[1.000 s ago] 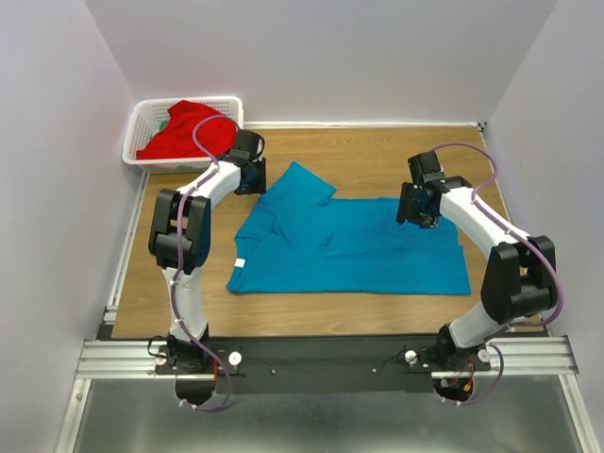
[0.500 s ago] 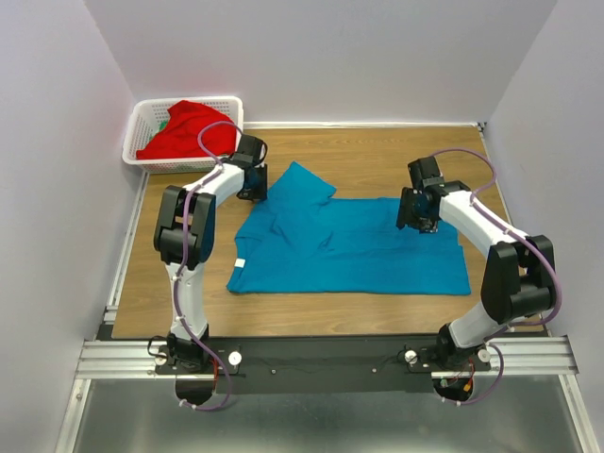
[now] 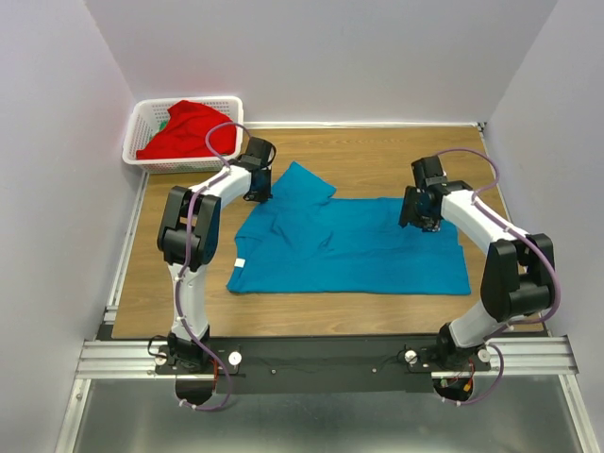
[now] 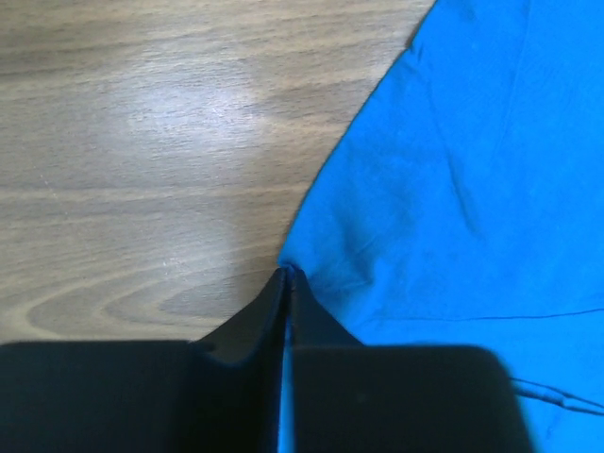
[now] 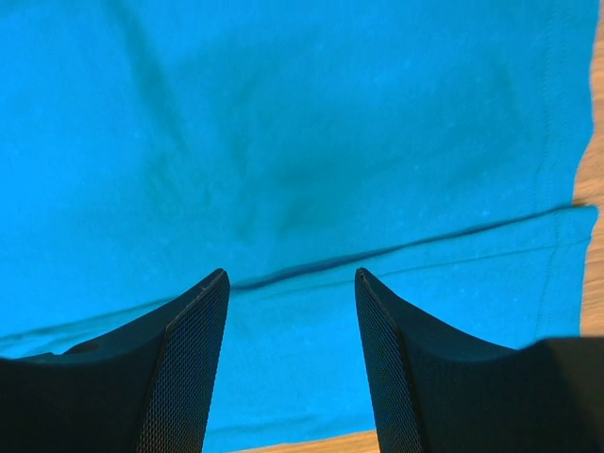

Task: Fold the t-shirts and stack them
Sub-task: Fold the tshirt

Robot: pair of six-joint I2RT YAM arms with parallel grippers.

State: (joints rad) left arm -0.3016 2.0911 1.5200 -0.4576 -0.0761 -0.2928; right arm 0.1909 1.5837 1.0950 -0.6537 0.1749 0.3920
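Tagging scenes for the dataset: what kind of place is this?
Probably a robotics lab cell, not a home: plain white walls box in a wood-grain table, an aluminium rail runs along its near edge, and a teal t-shirt lies spread.

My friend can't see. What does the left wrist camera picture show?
The left gripper is pinched shut on the edge of a teal-blue t-shirt, puckering the cloth there. The shirt fills the right side, and the wooden table fills the left.

teal-blue t-shirt [image 3: 349, 247]: plain | red t-shirt [image 3: 184, 132]: plain | basket [image 3: 139, 132]: white lattice | table [image 3: 377, 156]: brown wood-grain
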